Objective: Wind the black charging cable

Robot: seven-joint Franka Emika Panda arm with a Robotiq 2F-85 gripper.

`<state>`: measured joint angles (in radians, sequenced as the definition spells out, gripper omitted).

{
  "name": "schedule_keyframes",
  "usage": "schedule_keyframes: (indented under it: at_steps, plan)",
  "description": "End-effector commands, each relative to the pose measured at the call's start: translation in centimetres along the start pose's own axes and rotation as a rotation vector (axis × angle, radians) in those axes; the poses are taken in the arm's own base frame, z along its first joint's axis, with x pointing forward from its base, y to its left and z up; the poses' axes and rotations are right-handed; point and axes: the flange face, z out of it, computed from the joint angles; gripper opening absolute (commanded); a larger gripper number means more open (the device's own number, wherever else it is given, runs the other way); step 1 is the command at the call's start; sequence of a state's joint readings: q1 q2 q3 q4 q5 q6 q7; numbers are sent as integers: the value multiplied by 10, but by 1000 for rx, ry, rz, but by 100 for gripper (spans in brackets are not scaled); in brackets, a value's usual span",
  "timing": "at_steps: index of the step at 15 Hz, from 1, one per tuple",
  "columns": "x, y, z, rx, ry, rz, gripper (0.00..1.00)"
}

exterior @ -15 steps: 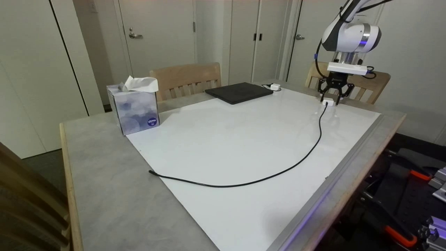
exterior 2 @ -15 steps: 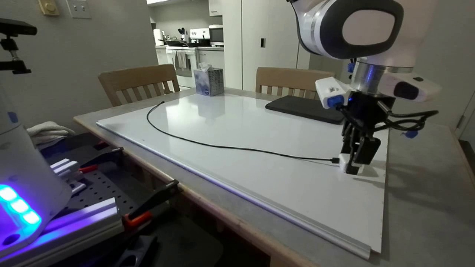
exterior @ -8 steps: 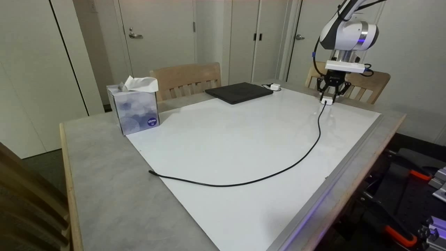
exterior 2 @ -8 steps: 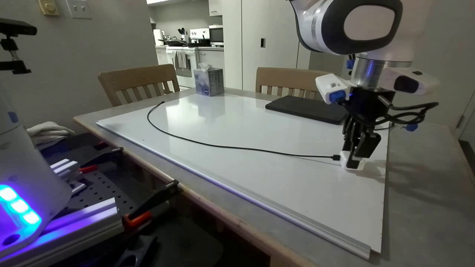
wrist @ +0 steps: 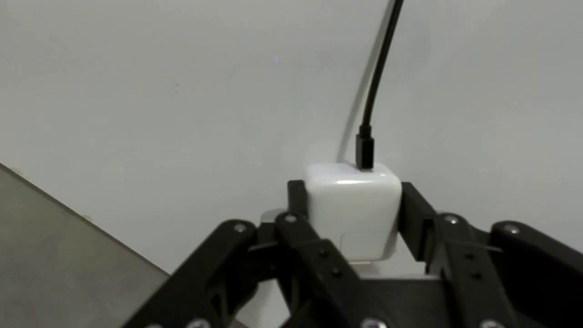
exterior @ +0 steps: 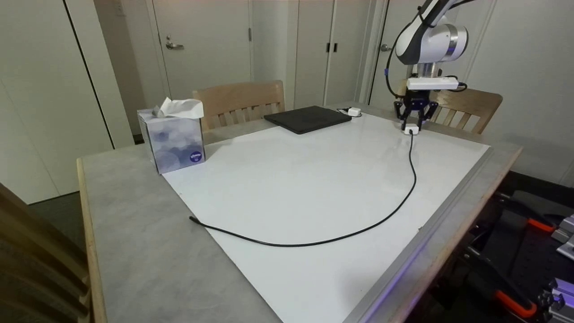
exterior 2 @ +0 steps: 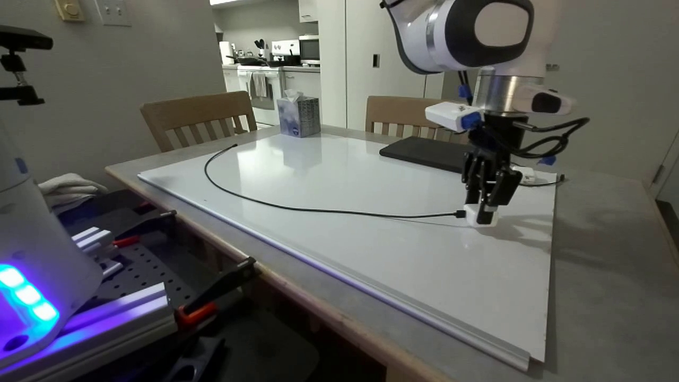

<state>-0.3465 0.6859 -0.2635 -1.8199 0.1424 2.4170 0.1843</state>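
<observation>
I have the grey counter point(exterior: 134, 251) across most of an exterior view, with a large white board point(exterior: 309, 188) lying flat on it. My robot arm point(exterior: 430, 47) reaches down over the far right part of that board. A wooden chair point(exterior: 242, 93) stands beyond the counter's far side, behind the flat black pad point(exterior: 307, 119) that lies at the board's far edge. The tissue box point(exterior: 172, 141) stands upright at the left, by the board's edge. The black charging cable point(exterior: 289, 245) sweeps from under my arm at the far right, comes round on the near side in one wide curve, and ends on the left, its tip on the counter just past the board's edge. In the wrist view I see the fingers point(wrist: 414, 218) gripping the white plug point(wrist: 353, 209), one pressed to each side. Whether the plug's underside meets the board, I can't tell from here. To the right of the black pad sits a second white block point(exterior: 354, 112), too small on my screen to make out well. The cable's black connector point(wrist: 365, 152) is seated in the plug's near face.
</observation>
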Motion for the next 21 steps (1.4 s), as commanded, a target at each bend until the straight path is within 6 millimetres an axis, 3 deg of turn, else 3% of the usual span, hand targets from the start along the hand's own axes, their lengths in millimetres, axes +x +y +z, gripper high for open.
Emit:
schedule_keyframes:
  at_steps: [1,4,5,6,9,10,15,21]
  plan:
    - [-19,-31,-15,9,6,-195,26]
    - [-28,-54,-25,31,18,-322,26]
    - [-17,-53,-11,24,9,-250,26]
    - [-19,-58,-13,29,12,-259,51]
    - [-18,-56,-9,25,7,-253,51]
    - [-18,-55,-9,25,6,-250,26]
    - [-26,-83,-18,-140,20,-499,26]
    - [-50,-124,-7,-111,-72,-816,26]
